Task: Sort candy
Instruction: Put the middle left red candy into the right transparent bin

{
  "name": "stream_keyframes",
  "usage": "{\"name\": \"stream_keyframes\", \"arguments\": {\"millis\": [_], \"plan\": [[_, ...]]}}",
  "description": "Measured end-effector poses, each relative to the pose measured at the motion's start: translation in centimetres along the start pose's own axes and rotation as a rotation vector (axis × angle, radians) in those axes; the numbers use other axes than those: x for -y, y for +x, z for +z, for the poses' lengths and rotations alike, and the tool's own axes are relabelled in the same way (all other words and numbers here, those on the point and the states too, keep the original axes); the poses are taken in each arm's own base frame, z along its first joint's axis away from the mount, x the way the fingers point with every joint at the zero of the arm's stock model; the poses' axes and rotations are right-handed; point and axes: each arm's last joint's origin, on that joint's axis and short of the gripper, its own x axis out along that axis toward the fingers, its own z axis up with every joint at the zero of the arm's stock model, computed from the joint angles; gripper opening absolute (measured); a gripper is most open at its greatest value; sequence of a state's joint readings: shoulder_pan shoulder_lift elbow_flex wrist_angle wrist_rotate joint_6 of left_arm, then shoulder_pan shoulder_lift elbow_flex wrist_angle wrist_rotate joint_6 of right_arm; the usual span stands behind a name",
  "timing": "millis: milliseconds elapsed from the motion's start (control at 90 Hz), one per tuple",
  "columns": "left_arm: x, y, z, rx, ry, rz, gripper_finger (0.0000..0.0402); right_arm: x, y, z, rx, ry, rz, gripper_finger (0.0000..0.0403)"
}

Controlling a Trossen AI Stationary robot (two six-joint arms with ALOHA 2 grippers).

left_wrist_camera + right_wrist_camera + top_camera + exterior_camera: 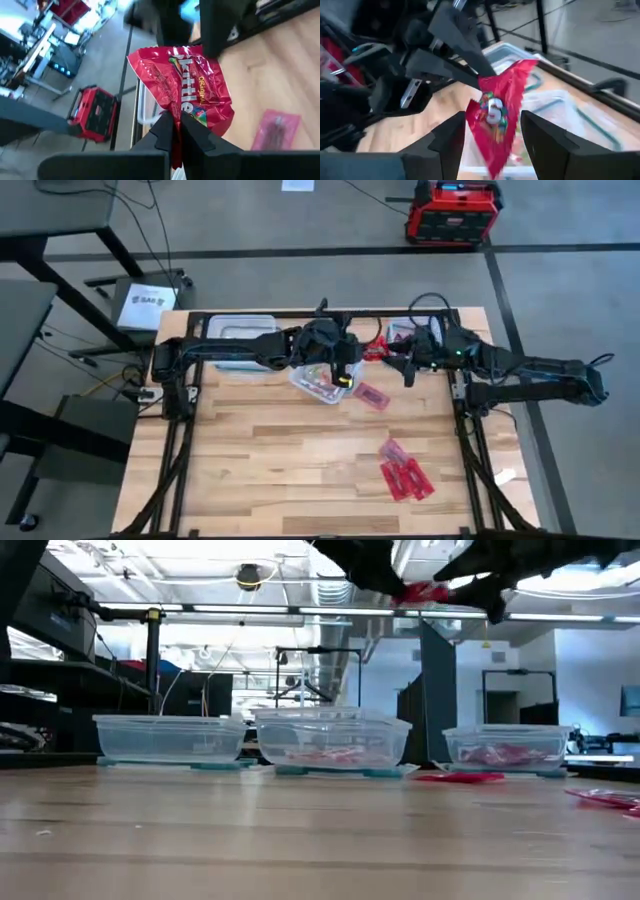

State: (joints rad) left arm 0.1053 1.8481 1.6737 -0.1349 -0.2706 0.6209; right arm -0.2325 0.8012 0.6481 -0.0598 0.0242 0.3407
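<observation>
Candy packet (182, 87), red, hangs pinched in the left gripper (174, 131) above the middle container (322, 384). Right gripper (492, 145) stands wide around it. Judged light, limp, slippery foil; grip a crimped edge.

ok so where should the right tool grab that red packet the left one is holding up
Probably the free half of the red packet, away from the end that the left tool pinches. The packet is thin and flat and hangs between the open fingers of the right tool, so closing straight across its flat faces from there looks best.
</observation>
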Motion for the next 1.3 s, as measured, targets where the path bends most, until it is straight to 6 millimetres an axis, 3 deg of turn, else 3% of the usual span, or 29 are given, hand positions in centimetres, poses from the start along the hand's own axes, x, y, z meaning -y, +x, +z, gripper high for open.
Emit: {"name": "stream_keyframes", "arguments": {"millis": [156, 289, 356, 478, 667, 844, 1033, 1300], "plan": [[0.6, -0.2, 0.3, 0.001, 0.002, -0.010, 0.0000, 0.3, 1.3, 0.0, 0.014, -0.038, -0.010, 0.0156], [1.0, -0.3, 0.6, 0.008, -0.007, -0.026, 0.0000, 0.2, 1.5, -0.1, -0.011, -0.095, 0.034, 0.0044], [1.2, -0.4, 0.6, 0.005, -0.010, -0.034, 0.0000, 0.2, 1.5, -0.2, -0.013, -0.125, 0.032, 0.0017], [1.4, -0.4, 0.5, -0.023, -0.077, -0.037, 0.0013, 0.5, 1.0, 0.2, 0.023, -0.172, -0.015, 0.0008], [1.5, -1.5, -1.2, -0.270, -0.100, -0.004, 0.0096, 2.1, 0.0, 0.6, 0.002, -0.257, -0.269, 0.0004], [1.1, -4.2, -1.8, -0.422, -0.206, -0.024, 0.0153, 4.5, -0.1, 0.1, -0.119, -0.371, -0.559, 0.0003], [3.3, -6.3, -1.7, -0.544, -0.286, -0.120, 0.0159, 8.1, 0.0, 0.0, -0.222, -0.375, -0.823, 0.0010], [6.6, -8.5, -0.7, -0.616, -0.292, -0.187, 0.0149, 11.7, 0.1, -1.6, -0.424, -0.250, -0.923, 0.0069]]}}
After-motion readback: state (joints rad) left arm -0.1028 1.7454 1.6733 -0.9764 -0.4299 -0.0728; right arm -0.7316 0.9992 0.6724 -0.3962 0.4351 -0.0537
